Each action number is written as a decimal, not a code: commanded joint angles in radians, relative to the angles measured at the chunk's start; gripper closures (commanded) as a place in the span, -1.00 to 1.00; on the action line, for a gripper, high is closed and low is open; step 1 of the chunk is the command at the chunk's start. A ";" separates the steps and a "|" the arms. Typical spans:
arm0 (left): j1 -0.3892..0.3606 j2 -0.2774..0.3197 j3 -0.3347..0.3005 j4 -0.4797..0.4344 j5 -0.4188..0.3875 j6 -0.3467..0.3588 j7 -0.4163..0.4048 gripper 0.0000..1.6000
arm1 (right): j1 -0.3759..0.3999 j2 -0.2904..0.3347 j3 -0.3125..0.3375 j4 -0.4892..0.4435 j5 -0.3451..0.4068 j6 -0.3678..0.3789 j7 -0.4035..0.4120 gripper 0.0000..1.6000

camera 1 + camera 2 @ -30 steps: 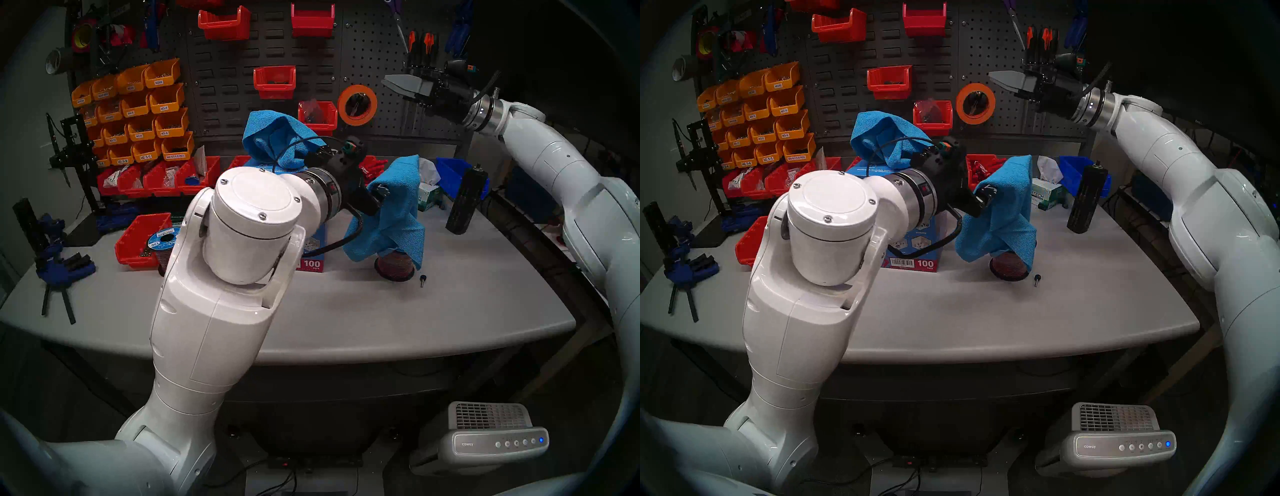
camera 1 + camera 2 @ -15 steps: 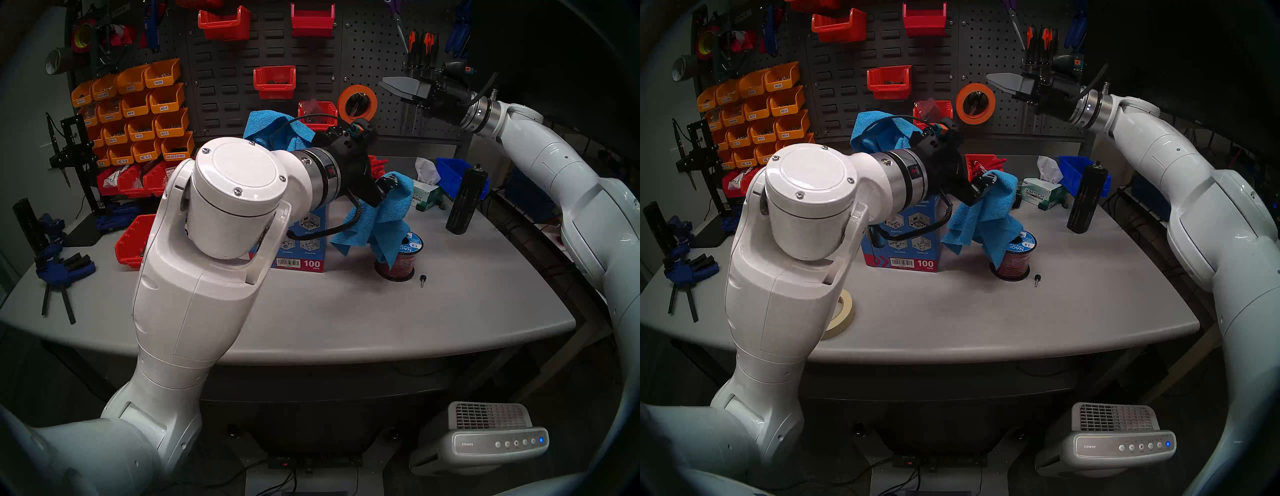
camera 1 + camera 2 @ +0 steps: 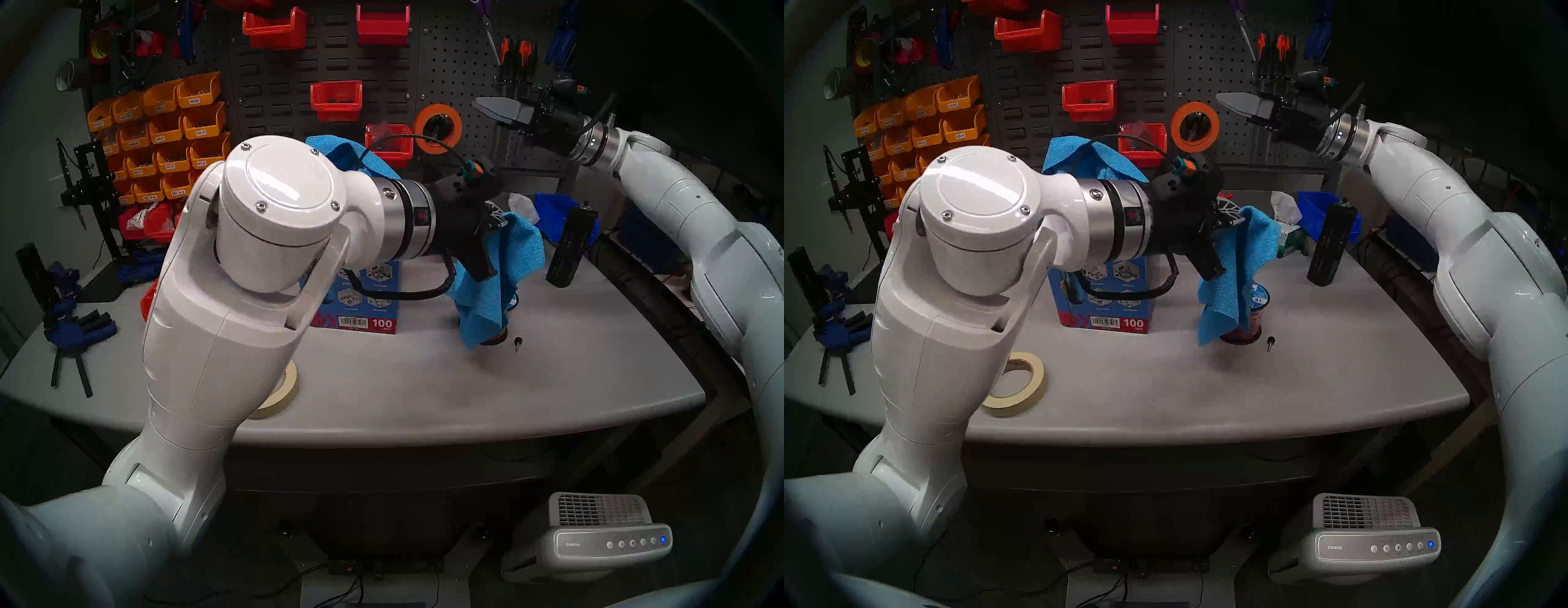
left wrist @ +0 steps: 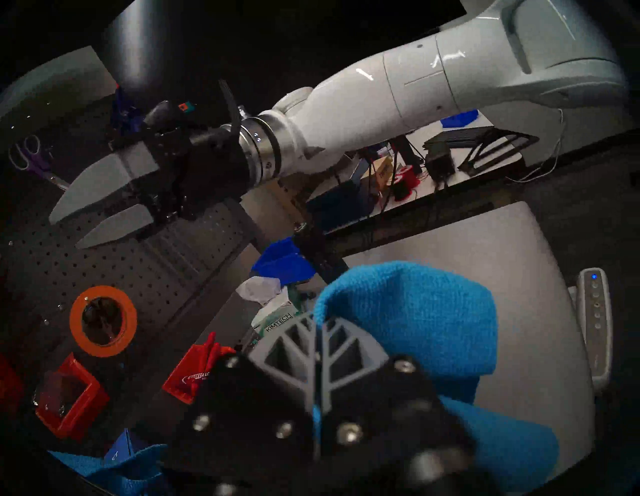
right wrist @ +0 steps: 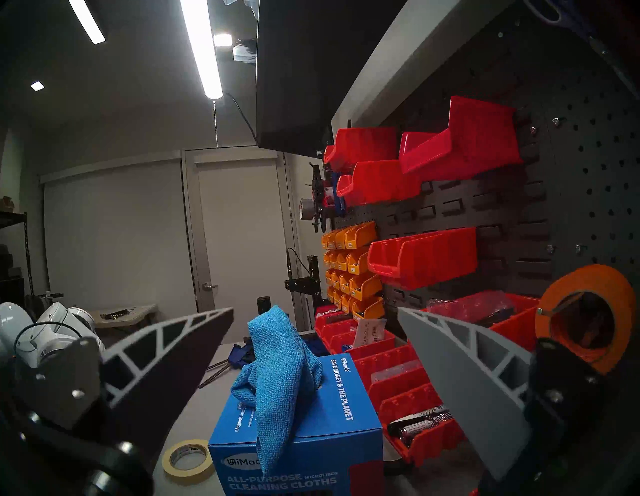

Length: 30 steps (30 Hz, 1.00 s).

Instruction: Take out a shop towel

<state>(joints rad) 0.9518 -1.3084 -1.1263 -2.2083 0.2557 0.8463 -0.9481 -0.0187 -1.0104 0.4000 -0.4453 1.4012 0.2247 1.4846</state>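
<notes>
Above the table (image 3: 424, 382), left gripper (image 4: 320, 324) pinching shop towel (image 3: 505, 271) — long axis hanging downward, right gripper (image 5: 315, 341) spread wide

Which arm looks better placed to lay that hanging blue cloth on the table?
Likely the left: the left gripper clamps the blue cloth hanging over the table. The right gripper is open, empty, up by the pegboard.

The bright blue shop towel (image 3: 492, 293) hangs crumpled above the table, apparently pinched in the left jaws.
</notes>
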 commanded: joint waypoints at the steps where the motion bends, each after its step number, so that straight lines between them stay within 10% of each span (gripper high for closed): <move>1: -0.110 0.061 -0.025 0.019 -0.004 -0.031 -0.075 1.00 | 0.031 0.007 0.022 -0.006 0.018 -0.005 -0.001 -1.00; 30: -0.333 0.094 0.100 0.200 0.070 -0.183 -0.208 1.00 | 0.009 0.039 0.035 -0.004 0.025 -0.048 -0.001 -1.00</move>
<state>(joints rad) 0.7167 -1.1885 -1.0090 -2.0131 0.3085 0.6967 -1.1275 -0.0401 -0.9789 0.4142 -0.4447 1.4095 0.1781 1.4847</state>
